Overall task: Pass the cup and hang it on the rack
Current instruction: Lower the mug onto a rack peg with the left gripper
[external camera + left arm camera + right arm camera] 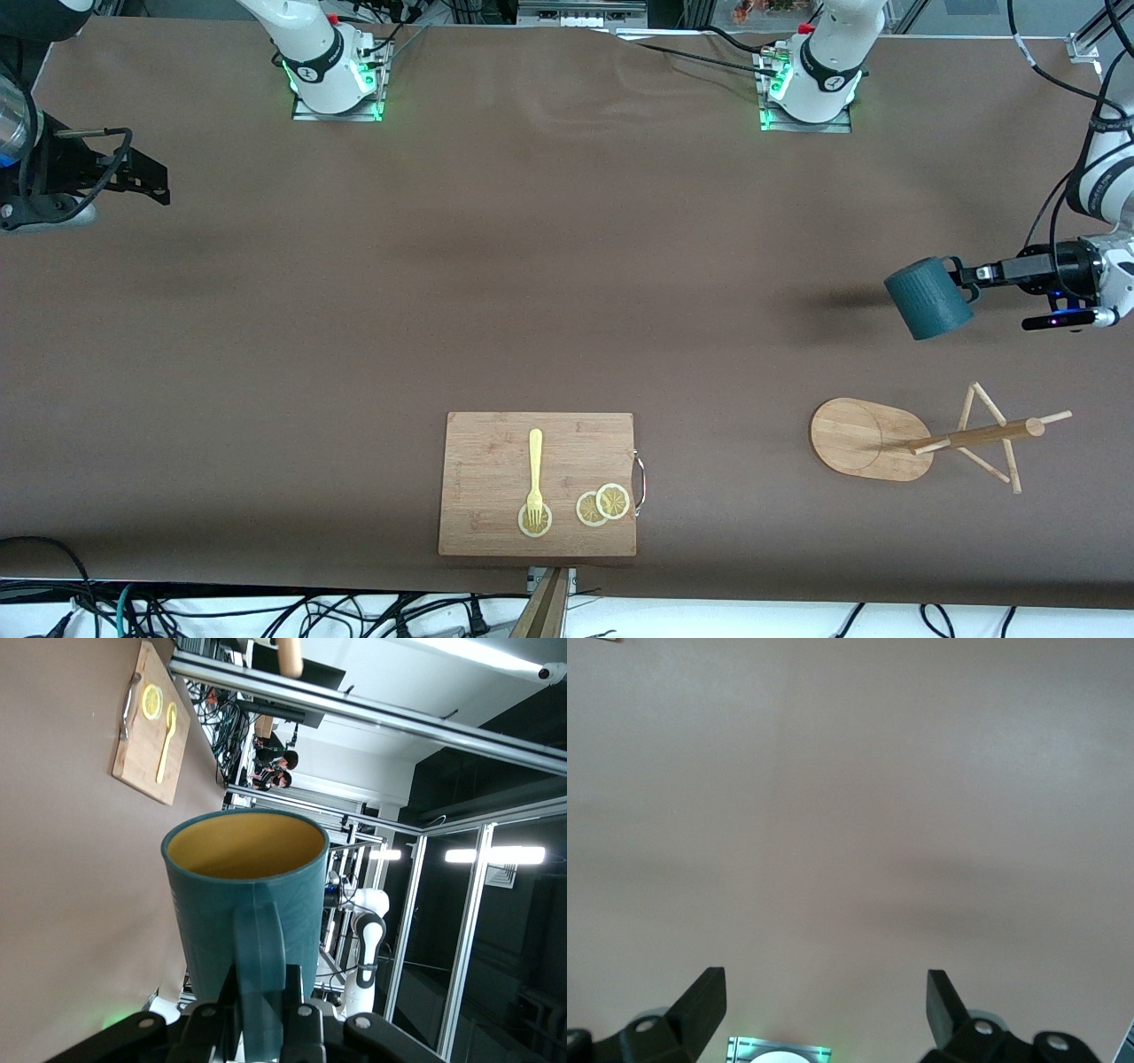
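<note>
Left hand [961, 282] pinches cup [927, 299] handle; right hand [826, 997] spread, waiting.

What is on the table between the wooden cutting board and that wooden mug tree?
Nothing: in the front view, only bare brown table runs from the cutting board to the rack, which stands beside it toward the left arm's end.

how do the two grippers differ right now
The left gripper is shut on the cup's handle, holding it in the air at the left arm's end of the table. The right gripper is open and holds nothing, waiting over bare table at the right arm's end. Both are dark two-finger grippers, up off the table.
</note>
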{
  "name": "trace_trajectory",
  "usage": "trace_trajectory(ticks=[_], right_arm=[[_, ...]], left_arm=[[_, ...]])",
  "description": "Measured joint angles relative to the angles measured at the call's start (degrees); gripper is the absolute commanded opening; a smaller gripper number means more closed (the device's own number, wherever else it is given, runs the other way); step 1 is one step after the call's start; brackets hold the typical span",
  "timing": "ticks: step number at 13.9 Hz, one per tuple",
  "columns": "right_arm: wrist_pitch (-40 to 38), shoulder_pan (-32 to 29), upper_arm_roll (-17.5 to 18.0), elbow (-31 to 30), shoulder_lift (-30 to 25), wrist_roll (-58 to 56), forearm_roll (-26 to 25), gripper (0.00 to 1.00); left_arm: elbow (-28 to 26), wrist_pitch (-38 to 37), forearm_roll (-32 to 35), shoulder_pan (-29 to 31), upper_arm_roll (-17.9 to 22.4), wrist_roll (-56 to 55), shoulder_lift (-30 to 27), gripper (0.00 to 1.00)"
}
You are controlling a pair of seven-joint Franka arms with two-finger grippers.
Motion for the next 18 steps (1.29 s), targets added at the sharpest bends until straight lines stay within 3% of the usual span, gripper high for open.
trace_trajectory(ticks=[4, 10, 18], right_arm=[[-0.79, -0.03, -0.08, 0.00, 0.00, 0.00, 0.03, 1.00], [-0.88, -0.10, -0.77, 0.00, 0.00, 0.00, 0.03, 1.00], [-1.00, -0.26, -3.05, -0.08, 0.61, -0.12, 0.28, 1.00]], left_arm=[[6.20, 0.00, -4.18, -0.83, -0.04, -4.05, 4.56, 0.00], [10.98, 0.01, -6.06, -2.16, -0.07, -4.48, 9.24, 0.00], [12.70, -0.64, -6.21, -1.81, -0.05, -5.48, 10.35, 0.00]])
